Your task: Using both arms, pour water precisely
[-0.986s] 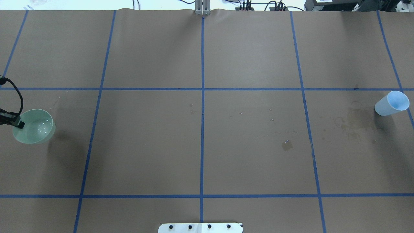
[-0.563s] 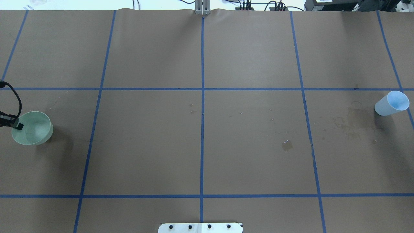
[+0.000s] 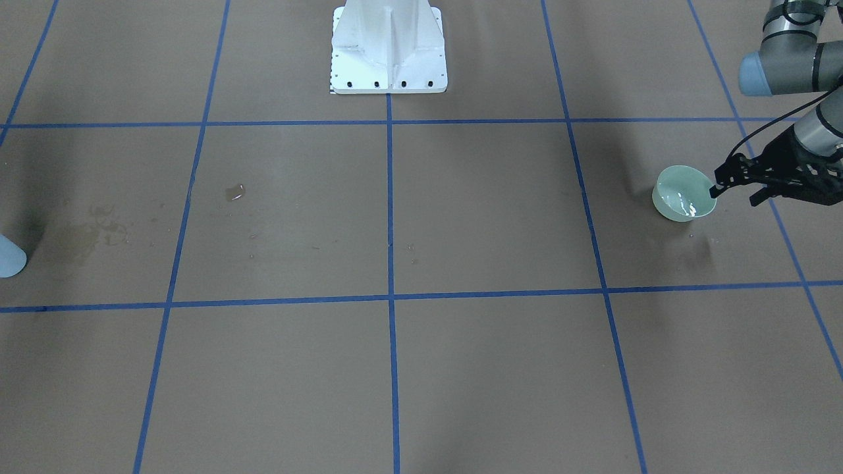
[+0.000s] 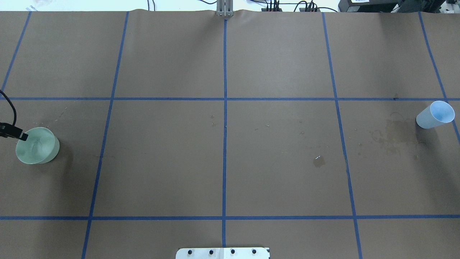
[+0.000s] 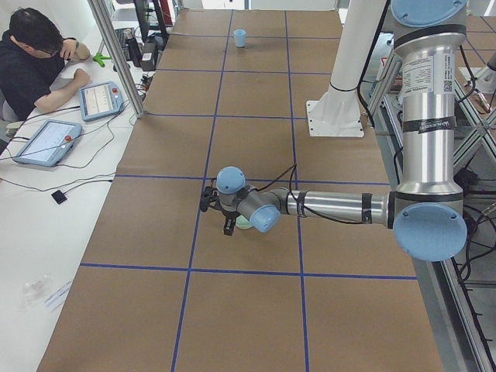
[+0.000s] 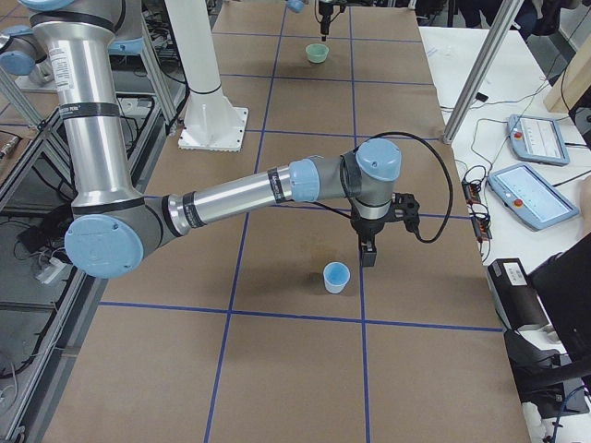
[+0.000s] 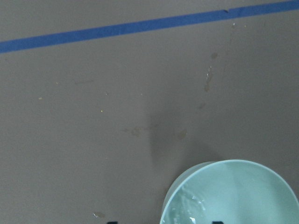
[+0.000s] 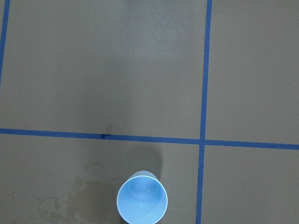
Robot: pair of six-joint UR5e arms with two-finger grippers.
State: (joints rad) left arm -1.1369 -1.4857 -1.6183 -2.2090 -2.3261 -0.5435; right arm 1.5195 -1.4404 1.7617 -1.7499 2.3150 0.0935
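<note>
A pale green bowl [image 4: 37, 145] stands level on the brown paper at the table's far left and holds water [image 3: 681, 207] that glints. It also shows in the left wrist view [image 7: 233, 196]. My left gripper [image 3: 734, 195] is open, with one fingertip [image 4: 23, 136] over the bowl's rim and the other outside it. A light blue cup [image 4: 435, 115] stands upright at the far right and also shows in the right wrist view [image 8: 141, 199]. My right gripper [image 6: 367, 251] hangs well above the cup [image 6: 336, 277]. I cannot tell whether it is open or shut.
A small puddle [image 4: 318, 161] lies right of centre. Dried water stains [image 4: 391, 136] mark the paper left of the cup. The white pedestal [image 3: 388, 46] stands at the robot's side. An operator [image 5: 35, 62] sits by tablets beyond the far edge.
The bowl was tilted and raised on my left gripper's finger; now it sits level on the table, a little lower in the overhead view. The cup has not moved.
</note>
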